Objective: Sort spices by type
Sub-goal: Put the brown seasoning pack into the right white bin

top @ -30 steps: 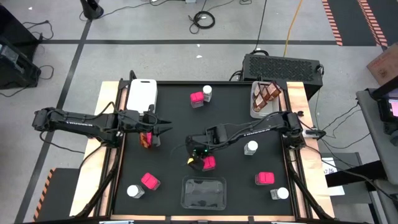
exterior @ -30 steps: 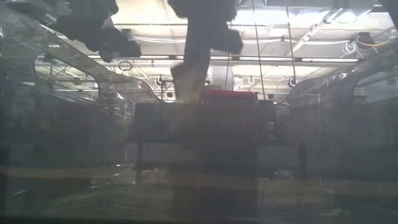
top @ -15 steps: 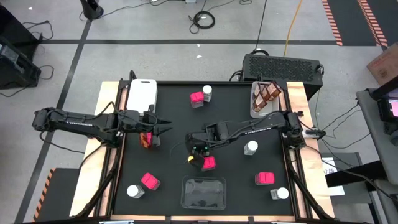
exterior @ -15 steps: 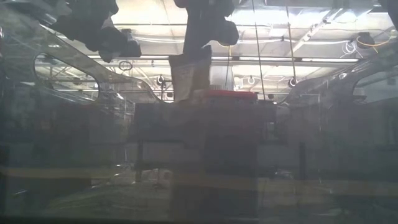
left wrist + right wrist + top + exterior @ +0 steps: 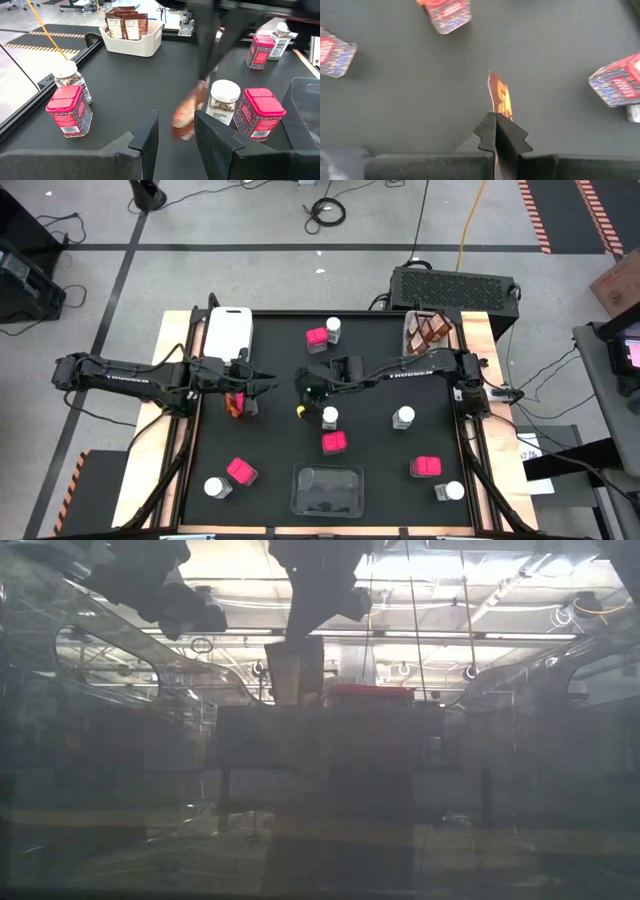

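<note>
The right gripper is pinched tight on a thin brown packet, up in the air over the middle of the table. The left gripper waits near the left edge, fingers apart with nothing between them.

I think the packet goes in the white tray at the far right corner, with the other brown packets. Keep it high so it does not bump the jar just beside it. Let go only over the tray.

A red thing sits partly hidden under the left arm. The low view is too murky to help.
</note>
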Controlling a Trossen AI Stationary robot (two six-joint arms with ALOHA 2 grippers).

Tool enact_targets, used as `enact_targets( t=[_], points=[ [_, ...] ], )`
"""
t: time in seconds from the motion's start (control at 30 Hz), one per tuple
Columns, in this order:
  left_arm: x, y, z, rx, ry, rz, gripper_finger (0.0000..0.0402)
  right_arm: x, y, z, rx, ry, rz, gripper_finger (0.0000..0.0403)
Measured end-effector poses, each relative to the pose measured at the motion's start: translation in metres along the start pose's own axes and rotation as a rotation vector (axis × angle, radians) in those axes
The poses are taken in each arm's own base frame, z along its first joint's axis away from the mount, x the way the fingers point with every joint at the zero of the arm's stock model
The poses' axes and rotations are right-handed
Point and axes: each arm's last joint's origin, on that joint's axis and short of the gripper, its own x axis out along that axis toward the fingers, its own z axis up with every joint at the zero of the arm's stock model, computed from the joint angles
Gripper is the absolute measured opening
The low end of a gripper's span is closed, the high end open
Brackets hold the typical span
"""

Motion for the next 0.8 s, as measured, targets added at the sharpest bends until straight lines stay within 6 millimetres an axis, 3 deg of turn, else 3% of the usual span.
enact_targets(
  t=[0.3, 0.5, 0.8],
  points=[
    [0.0, 0.0, -0.001, 0.003, 0.014, 0.001, 0.0128, 0.012, -0.036, 0.005, -0.008, 0.039, -0.058, 0.0],
    [0.0, 0.0, -0.002, 0.004, 0.025, 0.001, 0.0128, 0.037, -0.055, -0.006, 0.006, 0.075, -0.085, 0.0],
    [0.0, 0.0, -0.002, 0.004, 0.024, 0.001, 0.0128, 0.051, -0.066, -0.014, 0.036, 0.093, -0.106, 0.0]
  ],
)
